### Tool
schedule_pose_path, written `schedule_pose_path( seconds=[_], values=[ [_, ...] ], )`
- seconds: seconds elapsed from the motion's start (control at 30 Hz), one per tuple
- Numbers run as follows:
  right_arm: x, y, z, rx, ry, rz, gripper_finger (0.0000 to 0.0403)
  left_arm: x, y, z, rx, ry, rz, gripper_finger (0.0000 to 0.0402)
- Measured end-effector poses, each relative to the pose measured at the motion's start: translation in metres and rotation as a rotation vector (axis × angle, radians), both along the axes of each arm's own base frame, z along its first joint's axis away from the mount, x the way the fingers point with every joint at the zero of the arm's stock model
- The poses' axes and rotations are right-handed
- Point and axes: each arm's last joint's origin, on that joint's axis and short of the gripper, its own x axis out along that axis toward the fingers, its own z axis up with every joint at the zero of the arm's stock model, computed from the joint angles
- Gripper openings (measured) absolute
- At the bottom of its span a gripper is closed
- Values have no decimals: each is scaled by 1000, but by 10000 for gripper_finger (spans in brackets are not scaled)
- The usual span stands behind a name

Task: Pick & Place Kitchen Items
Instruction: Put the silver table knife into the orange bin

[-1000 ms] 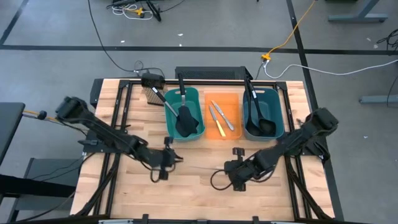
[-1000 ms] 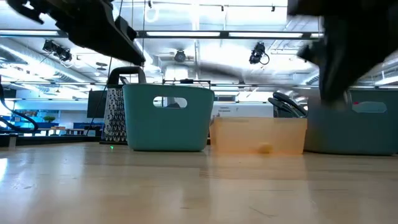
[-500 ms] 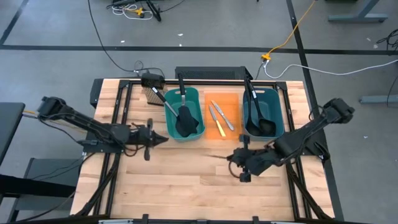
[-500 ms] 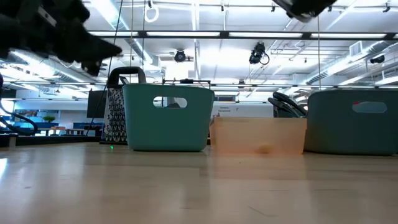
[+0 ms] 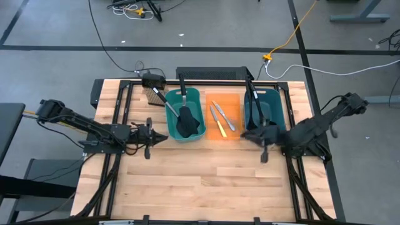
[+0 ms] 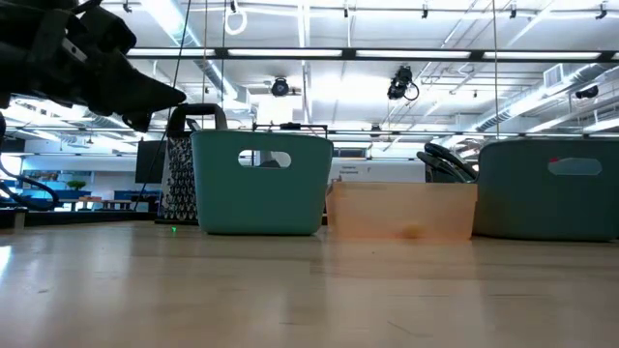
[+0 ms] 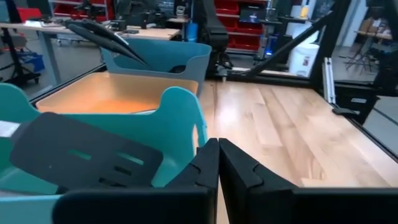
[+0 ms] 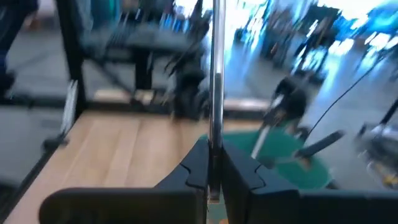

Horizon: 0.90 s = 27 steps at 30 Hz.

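My right gripper [image 5: 245,135] is over the near rims of the orange bin [image 5: 238,99] and the right teal bin [image 5: 282,115], shut on a small silver knife [image 8: 216,74]. My left gripper [image 5: 162,138] is shut and empty, just left of the left teal bin [image 5: 200,95]; it also shows in its wrist view [image 7: 217,163]. Two black slotted spatulas [image 5: 186,120] lie in the left teal bin, their handles leaning on its far rim. Two black ladles [image 5: 262,122] lie in the right teal bin. A silver knife [image 5: 227,119] and a yellow-handled knife [image 5: 219,127] lie in the orange bin. My right gripper pinches the silver knife between its two fingers [image 8: 198,168] near one end [image 8: 215,146]. The knife runs along the fingers and sticks out well past their tips. It is lifted clear of the table.
A metal box grater [image 5: 152,95] stands at the far left of the bins. The three bins stand side by side along the table's far edge. Bare wooden tabletop [image 5: 200,181] spreads across the near half. The left arm shows at the low view's upper left [image 6: 87,63].
My right gripper has risen and gone from the table's near middle toward the far right, up to the orange and right teal bins, turning as it went, with the knife still in it. My left gripper has drawn back toward the left and far edges, beside the left teal bin.
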Motion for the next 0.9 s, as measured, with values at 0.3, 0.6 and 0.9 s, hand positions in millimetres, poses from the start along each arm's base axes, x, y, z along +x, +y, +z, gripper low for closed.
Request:
schedule_pose_path(
  seconds=[0.3, 0.6, 0.9],
  values=[
    [-47, -31, -43, 34, -229, -109, 27, 0, -1, 1, 4, -10, -17, 17],
    [-63, -43, -87, 73, -288, -178, 27, 0, 0, 1, 37, -7, -17, 18],
    [-74, -53, -111, 63, -296, -285, 27, 0, 0, 1, 38, -5, -17, 18]
  ],
)
